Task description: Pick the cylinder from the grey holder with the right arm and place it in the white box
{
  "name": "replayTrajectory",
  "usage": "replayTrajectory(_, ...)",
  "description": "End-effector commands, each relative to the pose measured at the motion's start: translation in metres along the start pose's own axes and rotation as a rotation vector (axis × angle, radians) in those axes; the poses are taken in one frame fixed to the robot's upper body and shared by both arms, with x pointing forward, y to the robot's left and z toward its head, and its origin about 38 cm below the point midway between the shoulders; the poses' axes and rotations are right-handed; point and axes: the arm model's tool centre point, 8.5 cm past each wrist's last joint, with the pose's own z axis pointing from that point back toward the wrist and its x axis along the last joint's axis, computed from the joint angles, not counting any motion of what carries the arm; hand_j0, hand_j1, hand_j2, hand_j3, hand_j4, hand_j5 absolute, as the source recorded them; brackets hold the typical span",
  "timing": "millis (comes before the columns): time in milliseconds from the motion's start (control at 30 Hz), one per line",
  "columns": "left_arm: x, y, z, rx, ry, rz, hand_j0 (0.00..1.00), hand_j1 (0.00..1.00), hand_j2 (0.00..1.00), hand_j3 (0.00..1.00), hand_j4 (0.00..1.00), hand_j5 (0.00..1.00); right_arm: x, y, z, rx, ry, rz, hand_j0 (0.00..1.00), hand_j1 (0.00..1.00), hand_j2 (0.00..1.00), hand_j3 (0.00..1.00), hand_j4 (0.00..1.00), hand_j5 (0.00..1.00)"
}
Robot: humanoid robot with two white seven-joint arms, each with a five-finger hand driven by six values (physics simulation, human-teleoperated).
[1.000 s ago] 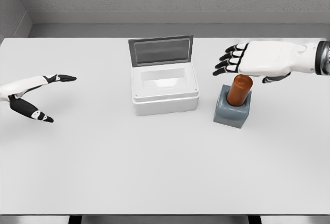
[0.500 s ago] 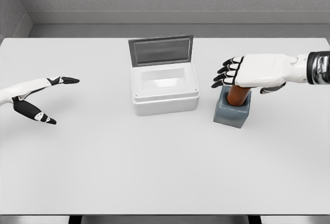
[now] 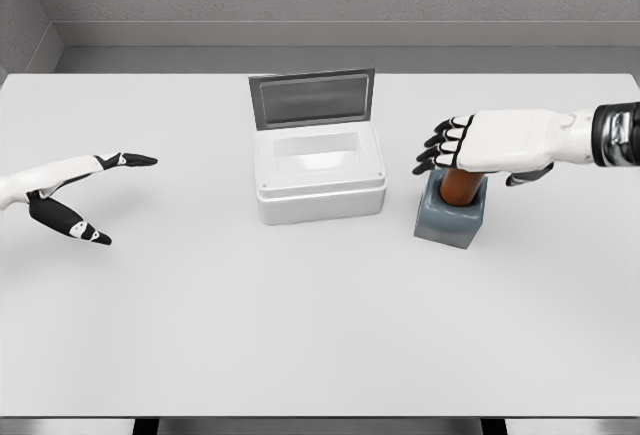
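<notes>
The right hand (image 3: 478,142) hovers flat over the cylinder (image 3: 460,184), fingers extended toward nine o'clock, gripping nothing. The cylinder stands upright in the holder (image 3: 451,218), its top hidden under the palm. The box (image 3: 318,180), lid up, sits at the holder's nine o'clock, empty. Nothing is done: grasp, lift, carry and drop remain. The left hand (image 3: 70,190) rests open far off at nine o'clock.

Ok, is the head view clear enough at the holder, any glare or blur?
Head view: sharp and evenly lit, no glare, only soft shadows. The right hand covers the cylinder's top in the grey holder, so finger contact can't be judged.
</notes>
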Motion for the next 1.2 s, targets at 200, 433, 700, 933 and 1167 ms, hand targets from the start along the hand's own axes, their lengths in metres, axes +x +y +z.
replayTrajectory(200,-0.001,-0.004,-0.001,-0.006,-0.002,0.012,1.00,1.00,1.00,1.00,1.00,1.00,-0.002,0.005,-0.006,0.008,-0.001,-0.015,1.00,1.00,1.00,1.00,1.00,1.00)
replayTrajectory(433,-0.001,-0.004,-0.002,-0.008,-0.001,0.012,1.00,1.00,1.00,1.00,1.00,1.00,-0.007,0.007,-0.013,0.011,0.009,-0.023,1.00,1.00,1.00,1.00,1.00,1.00)
replayTrajectory(700,0.000,-0.008,-0.004,-0.021,-0.006,0.014,1.00,1.00,1.00,1.00,1.00,1.00,-0.006,0.009,-0.014,0.017,0.006,-0.025,1.00,1.00,1.00,1.00,1.00,1.00)
replayTrajectory(933,0.001,-0.007,-0.004,-0.021,-0.008,0.012,1.00,1.00,1.00,1.00,1.00,1.00,-0.004,0.006,-0.019,0.012,-0.002,-0.019,1.00,1.00,1.00,1.00,1.00,1.00)
replayTrajectory(1167,0.000,-0.009,-0.004,-0.023,-0.007,0.014,1.00,1.00,1.00,1.00,1.00,1.00,-0.004,0.006,-0.019,0.011,-0.010,-0.015,0.72,0.72,0.72,0.72,0.72,0.72)
